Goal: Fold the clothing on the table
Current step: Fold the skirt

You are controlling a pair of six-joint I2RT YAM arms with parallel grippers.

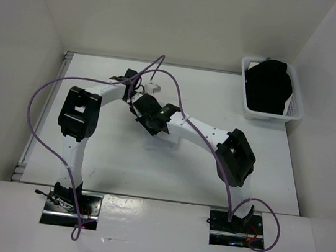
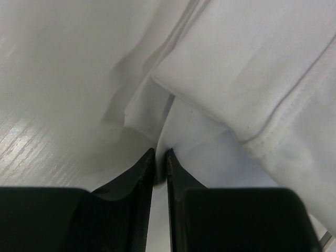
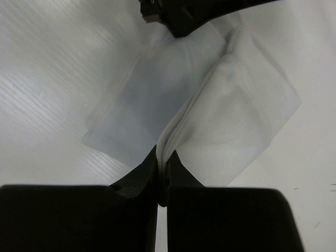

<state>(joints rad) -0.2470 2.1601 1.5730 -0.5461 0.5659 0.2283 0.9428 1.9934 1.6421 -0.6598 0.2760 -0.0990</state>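
Note:
The clothing (image 3: 226,105) is a thin white garment, folded small, hanging in soft pleats just above the white table (image 3: 47,68). In the right wrist view my right gripper (image 3: 165,155) is shut on a bunched edge of it. Across the cloth, my left gripper (image 3: 178,16) shows as a dark shape at the top. In the left wrist view my left gripper (image 2: 160,153) is shut on a thin fold of the clothing (image 2: 252,68), whose hemmed layer lies to the right. From above, both wrists meet over the table's middle and hide part of the cloth.
A white slotted basket (image 1: 295,111) holding a black garment (image 1: 269,84) stands at the back right corner. A metal rail (image 1: 31,144) runs along the table's left edge. Purple cables (image 1: 48,87) loop from both arms. White walls surround the table.

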